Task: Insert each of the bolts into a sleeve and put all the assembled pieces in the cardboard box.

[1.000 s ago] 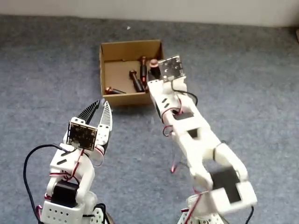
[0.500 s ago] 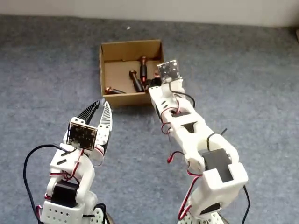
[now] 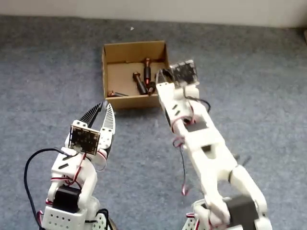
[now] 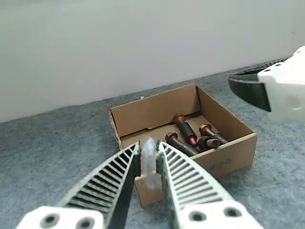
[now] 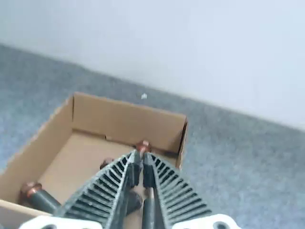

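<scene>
Above the brown cardboard box (image 3: 127, 101), the white right gripper (image 5: 138, 156) hangs, jaws together (seemingly empty); depositing looks done, so lift clear next.

Cardboard box (image 3: 134, 51): matt brown paperboard. Bolts (image 3: 140, 83): dark metal, coppery heads. Desk (image 3: 53, 81): rough grey carpet-like cloth.

No text, number or sign is legible. Cardboard box (image 4: 233, 153): a faint bluish print mark (image 4: 216, 165) on its outer front wall, too small to read. Circuit boards (image 3: 84, 137) on the arms' wrists, high view: fine markings, none readable.
</scene>
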